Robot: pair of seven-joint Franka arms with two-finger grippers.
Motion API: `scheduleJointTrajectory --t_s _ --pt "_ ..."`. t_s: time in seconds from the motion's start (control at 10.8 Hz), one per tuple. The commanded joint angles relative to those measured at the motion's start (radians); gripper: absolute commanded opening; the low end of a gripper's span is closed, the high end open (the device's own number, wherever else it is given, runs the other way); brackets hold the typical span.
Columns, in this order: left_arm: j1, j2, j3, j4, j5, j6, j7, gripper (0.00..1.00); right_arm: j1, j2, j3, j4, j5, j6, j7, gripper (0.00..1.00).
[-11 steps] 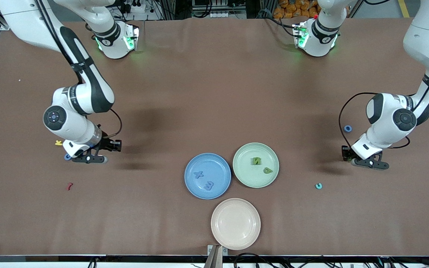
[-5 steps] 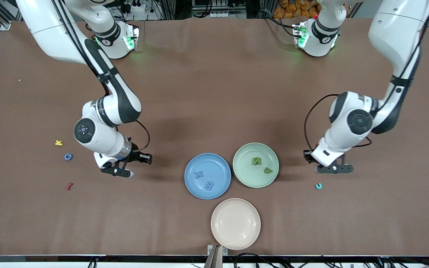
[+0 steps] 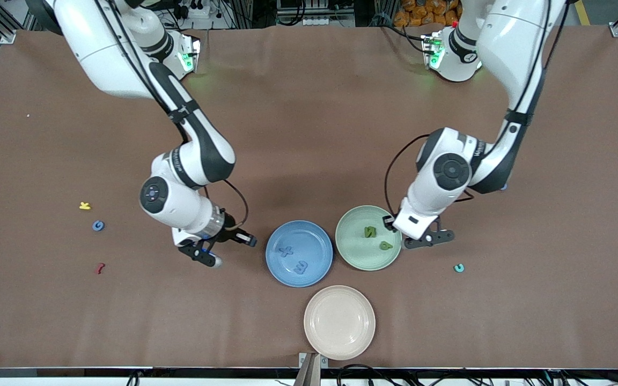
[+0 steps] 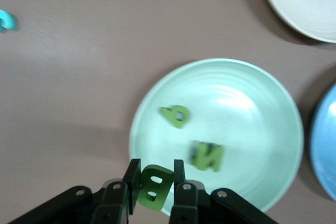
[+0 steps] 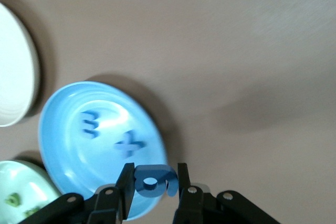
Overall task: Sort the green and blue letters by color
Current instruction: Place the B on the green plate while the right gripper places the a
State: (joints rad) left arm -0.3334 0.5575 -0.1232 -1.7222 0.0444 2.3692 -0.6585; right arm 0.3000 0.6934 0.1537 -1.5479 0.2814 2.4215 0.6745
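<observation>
**Carrying one letter each toward the plates**

Left gripper (image 4: 153, 192) hangs over the rim of the green plate (image 3: 389, 214), jaws pinching a green letter B (image 4: 152, 187). Two green letters, an N (image 3: 369, 231) and a P-like piece (image 3: 385, 245), lie in that plate. Right gripper (image 5: 152, 184) hangs over the table just beside the blue plate (image 3: 277, 241), jaws pinching a blue letter (image 5: 153, 179). A blue X (image 3: 286, 251) and a blue 3 (image 3: 301, 266) lie in the blue plate. Cream plate (image 3: 339, 321) sits nearer the front camera. Loose blue letter (image 3: 98, 225) lies toward the right arm's end.
</observation>
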Motion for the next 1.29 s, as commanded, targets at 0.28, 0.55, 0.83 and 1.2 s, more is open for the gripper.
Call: scheduleJointTrajectory --t_s 0.28,0.55,0.83,1.2 --pt "-0.053 0.059 0.036 0.084 -0.051 -0.027 -0.069 1.00 0.103 0.107 -0.003 0.121 0.021 0.178 0.367 0.42" --pt "0.002 0.042 0.024 0.070 0.041 -0.077 0.018 1.00 0.102 0.109 -0.006 0.120 -0.001 0.176 0.344 1.00" --pt "0.191 0.033 -0.100 0.047 0.081 -0.126 0.154 1.00 0.039 0.094 -0.017 0.097 -0.021 0.089 0.106 1.00" --pt "0.424 0.047 -0.216 0.021 0.310 -0.142 0.183 1.00 -0.065 0.051 -0.077 0.098 -0.082 -0.145 -0.201 1.00"
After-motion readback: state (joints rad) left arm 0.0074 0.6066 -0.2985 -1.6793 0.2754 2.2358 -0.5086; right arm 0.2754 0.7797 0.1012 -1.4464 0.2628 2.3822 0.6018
